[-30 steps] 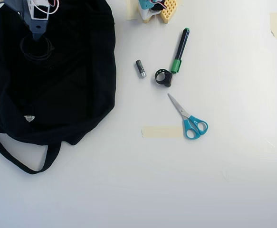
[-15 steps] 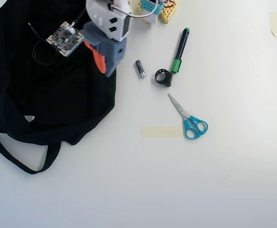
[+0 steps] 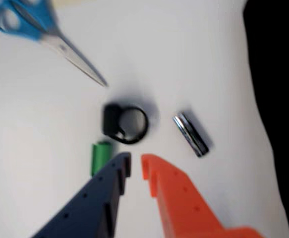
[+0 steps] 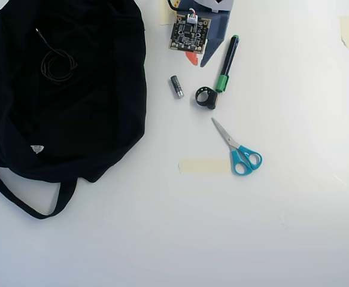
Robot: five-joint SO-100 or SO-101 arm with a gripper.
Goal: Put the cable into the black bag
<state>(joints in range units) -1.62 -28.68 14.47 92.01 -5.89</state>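
Observation:
The black bag (image 4: 84, 113) lies spread at the left in the overhead view, with its white label (image 4: 37, 149) and long strap (image 4: 18, 203). The cable (image 4: 57, 64) rests as a small coil on the bag's upper part, one loose end pointing up-left. My gripper (image 4: 199, 60) is at the top centre, well right of the bag and apart from the cable. In the wrist view the gripper (image 3: 136, 164) shows a blue and an orange finger (image 3: 174, 198) with only a thin gap and nothing between them. The bag (image 3: 278, 74) fills that view's right edge.
A battery (image 4: 177, 86), a thick black ring (image 4: 211, 102) and a green-capped marker (image 4: 227, 63) lie just below the gripper. Blue scissors (image 4: 239, 149) and a tape strip (image 4: 204, 165) lie further down. The ring (image 3: 111, 119), battery (image 3: 191, 134) and scissors (image 3: 35, 25) also show in the wrist view.
The arm swung from over the bag to the right and now sits at the top centre. The cable stays lying on the bag, free of the gripper.

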